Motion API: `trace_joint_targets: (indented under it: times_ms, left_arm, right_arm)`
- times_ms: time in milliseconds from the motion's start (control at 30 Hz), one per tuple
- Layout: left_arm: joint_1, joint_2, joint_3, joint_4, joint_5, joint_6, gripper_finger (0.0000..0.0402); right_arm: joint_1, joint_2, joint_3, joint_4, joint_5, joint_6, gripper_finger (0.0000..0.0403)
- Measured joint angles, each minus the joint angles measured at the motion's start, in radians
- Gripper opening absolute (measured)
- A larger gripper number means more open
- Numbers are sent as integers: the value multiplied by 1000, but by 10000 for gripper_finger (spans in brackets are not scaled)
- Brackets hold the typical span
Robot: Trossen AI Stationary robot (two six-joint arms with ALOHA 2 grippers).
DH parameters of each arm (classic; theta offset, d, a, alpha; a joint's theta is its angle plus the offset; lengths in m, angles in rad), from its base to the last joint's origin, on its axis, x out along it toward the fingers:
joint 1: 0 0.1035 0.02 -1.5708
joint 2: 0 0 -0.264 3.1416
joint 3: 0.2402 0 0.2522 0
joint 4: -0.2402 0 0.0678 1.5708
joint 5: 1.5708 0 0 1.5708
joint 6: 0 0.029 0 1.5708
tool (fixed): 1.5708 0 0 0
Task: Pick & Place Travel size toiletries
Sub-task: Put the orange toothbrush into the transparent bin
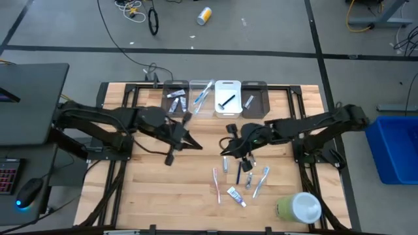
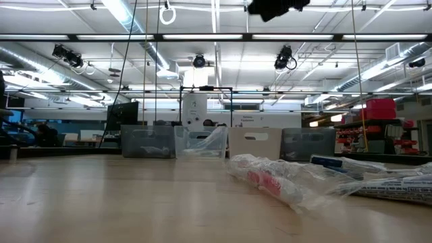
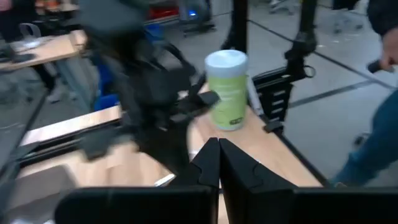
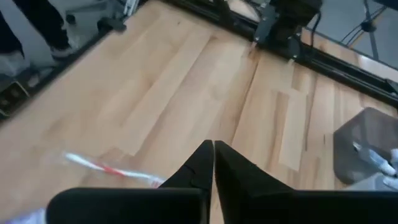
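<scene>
Several travel size toiletries [image 1: 238, 183] lie loose on the wooden table right of centre: a pink toothbrush [image 1: 216, 184], a white-blue tube [image 1: 236, 194] and a blue toothbrush [image 1: 261, 181]. In the low view they show as clear-wrapped items [image 2: 283, 179]. My right gripper [image 1: 224, 154] hovers shut just beyond them, toward the far edge; its wrist view shows the fingers [image 4: 213, 155] together above bare wood, with a pink-striped toothbrush [image 4: 106, 167] beside them. My left gripper [image 1: 198, 146] is shut at the table's middle, holding nothing, fingers [image 3: 217, 158] together.
Four small bins [image 1: 214, 98] stand in a row at the far edge, holding grey tubes, toothbrushes, a black razor and a tube. A large green-and-white round container [image 1: 299, 207] lies at the near right corner. A person's leg [image 3: 373, 137] shows beyond the table's near side.
</scene>
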Motion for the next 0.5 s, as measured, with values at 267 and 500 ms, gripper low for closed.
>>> trace_joint_targets:
  times_ms: [267,500]
  left_arm:
    - [0,-89,-1,-28,-112,-3,6]
    - [0,-99,0,-33,-147,-28,4]
  right_arm:
    - [17,130,0,2,-8,-133,135]
    - [16,227,49,-41,-8,-149,237]
